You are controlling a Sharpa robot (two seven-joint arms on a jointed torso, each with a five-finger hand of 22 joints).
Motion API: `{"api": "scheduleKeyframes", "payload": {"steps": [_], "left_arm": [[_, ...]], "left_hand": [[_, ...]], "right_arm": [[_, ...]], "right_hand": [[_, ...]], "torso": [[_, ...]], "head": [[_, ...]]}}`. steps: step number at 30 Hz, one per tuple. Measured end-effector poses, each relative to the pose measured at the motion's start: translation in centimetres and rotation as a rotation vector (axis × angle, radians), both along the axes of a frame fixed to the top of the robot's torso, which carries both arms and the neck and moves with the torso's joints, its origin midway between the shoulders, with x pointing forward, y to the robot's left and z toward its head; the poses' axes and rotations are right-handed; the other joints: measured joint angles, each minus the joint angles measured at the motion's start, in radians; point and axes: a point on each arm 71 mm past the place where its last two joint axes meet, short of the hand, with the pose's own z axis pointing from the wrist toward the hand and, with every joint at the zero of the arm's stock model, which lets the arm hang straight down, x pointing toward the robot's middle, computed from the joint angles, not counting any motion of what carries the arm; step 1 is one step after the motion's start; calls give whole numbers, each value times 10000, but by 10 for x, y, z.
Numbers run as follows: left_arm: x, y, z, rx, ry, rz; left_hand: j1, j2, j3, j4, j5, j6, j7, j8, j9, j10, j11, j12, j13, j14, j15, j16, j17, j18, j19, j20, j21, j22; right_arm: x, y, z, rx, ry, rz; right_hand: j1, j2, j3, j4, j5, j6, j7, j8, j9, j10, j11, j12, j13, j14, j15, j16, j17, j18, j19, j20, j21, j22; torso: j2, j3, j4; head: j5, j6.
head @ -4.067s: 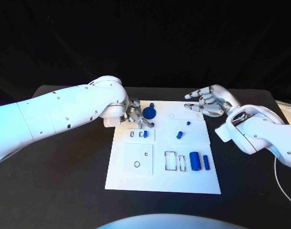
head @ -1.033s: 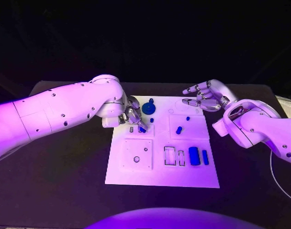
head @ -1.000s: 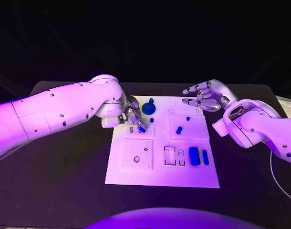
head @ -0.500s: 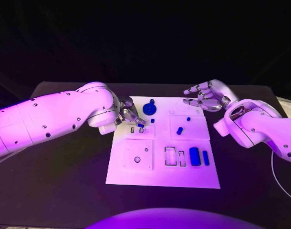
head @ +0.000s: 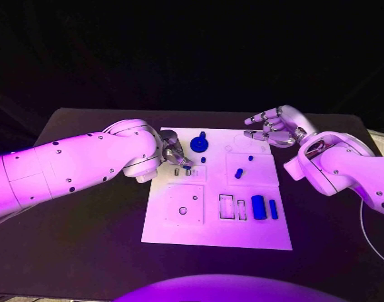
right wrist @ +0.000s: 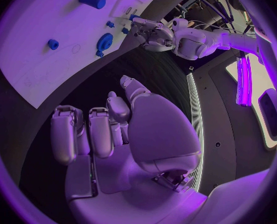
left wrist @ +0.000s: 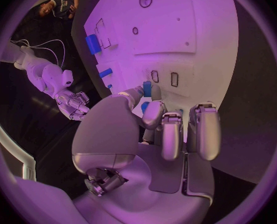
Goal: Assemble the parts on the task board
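Two hands work the task board (head: 212, 234): the left hand (head: 175, 153) pinches a small blue part (left wrist: 147, 88), plain from its wrist; the right hand (head: 274, 128) hovers, fingers loosely apart, empty.

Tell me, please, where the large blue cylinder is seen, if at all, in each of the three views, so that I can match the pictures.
Head view: the large blue cylinder lies on the task board, near its right edge, beside the rectangular slots.
Left wrist view: it lies by the same slots, beyond the left hand.
Right wrist view: it is out of view.
Shared landmark: the white task board.
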Motion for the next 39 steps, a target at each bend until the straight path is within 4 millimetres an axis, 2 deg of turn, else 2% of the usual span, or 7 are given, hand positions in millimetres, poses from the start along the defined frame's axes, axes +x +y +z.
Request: {"api": "scheduleKeyframes", "payload": {"steps": [14,39], "left_arm": [[2,-6,-5,601,-16,-422],[0,-7,-9,1015,358,-893]], "left_hand": [[-88,-88,135,-136,-44,3,1,23,4,-1,1,0,-2,0,0,0,-1,0,0,1,0,-2],[-251,66,245,-54,-81,4,2,162,142,29,-29,0,-97,0,0,0,6,0,1,1,0,-4]], "right_arm": [[0,1,0,56,5,25],[0,2,-1,129,15,62]], "right_hand": [[0,0,0,0,0,0,0,0,0,0,0,0,-2,0,0,0,-1,0,0,0,0,-2],[0,0,43,43,0,0,0,0,0,0,0,0,-7,0,0,0,-3,-1,0,0,0,-4]], "torso": [[13,1,3],[12,-6,13]], "head": [[12,-31],[15,-89]]}}
